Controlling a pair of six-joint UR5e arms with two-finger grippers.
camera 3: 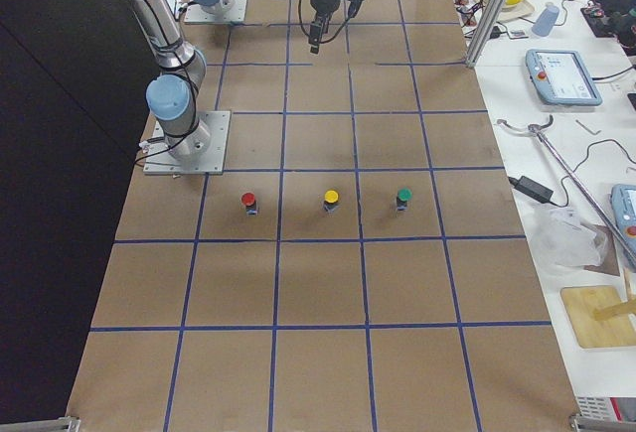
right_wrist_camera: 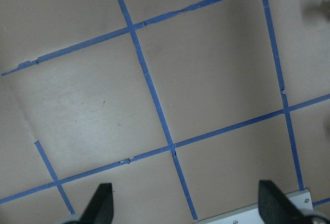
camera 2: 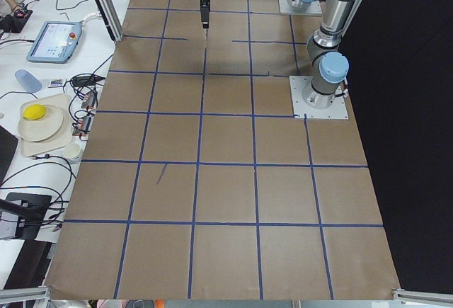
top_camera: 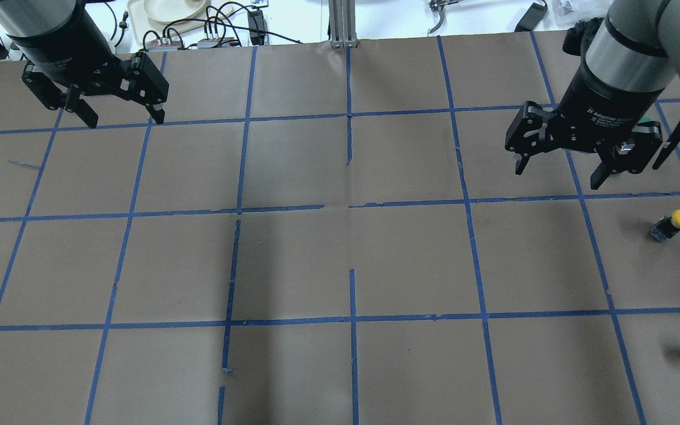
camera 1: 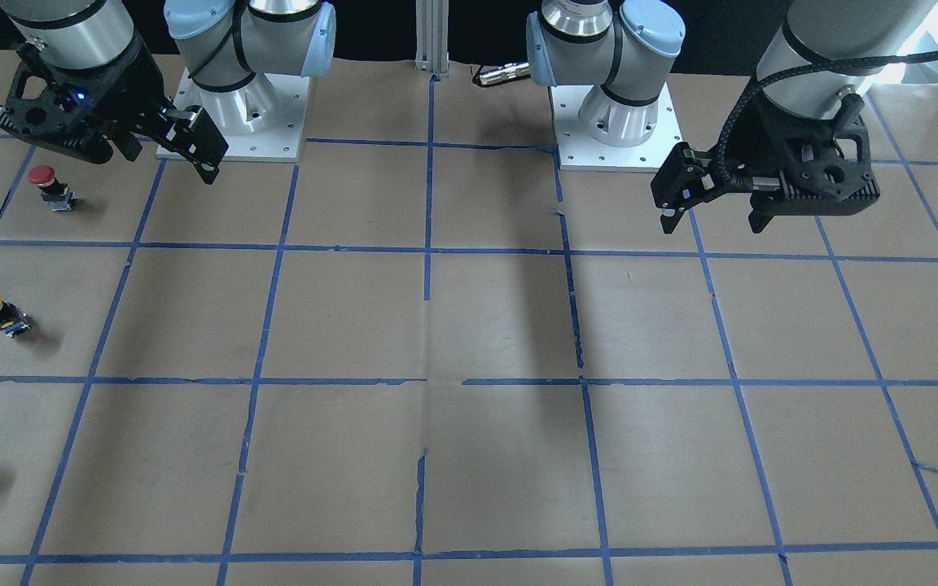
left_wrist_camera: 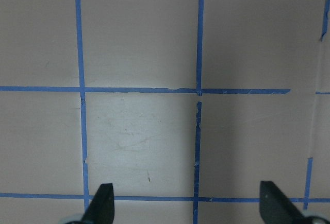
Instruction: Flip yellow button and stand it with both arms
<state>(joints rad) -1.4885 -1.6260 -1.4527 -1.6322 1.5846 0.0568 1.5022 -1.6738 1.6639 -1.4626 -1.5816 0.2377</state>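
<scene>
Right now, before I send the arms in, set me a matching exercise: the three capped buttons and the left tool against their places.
Things: 1 yellow-capped push button; 2 red-capped push button; 3 green-capped push button; 4 left arm's black two-finger tool.
Places: A row's end nearest the robot; B open, far from the row; C middle of the row; D row's end farthest from the robot.
Pairs: 1-C, 2-A, 3-D, 4-B.

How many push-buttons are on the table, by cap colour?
red button: 1
yellow button: 1
green button: 1
Total: 3
</scene>
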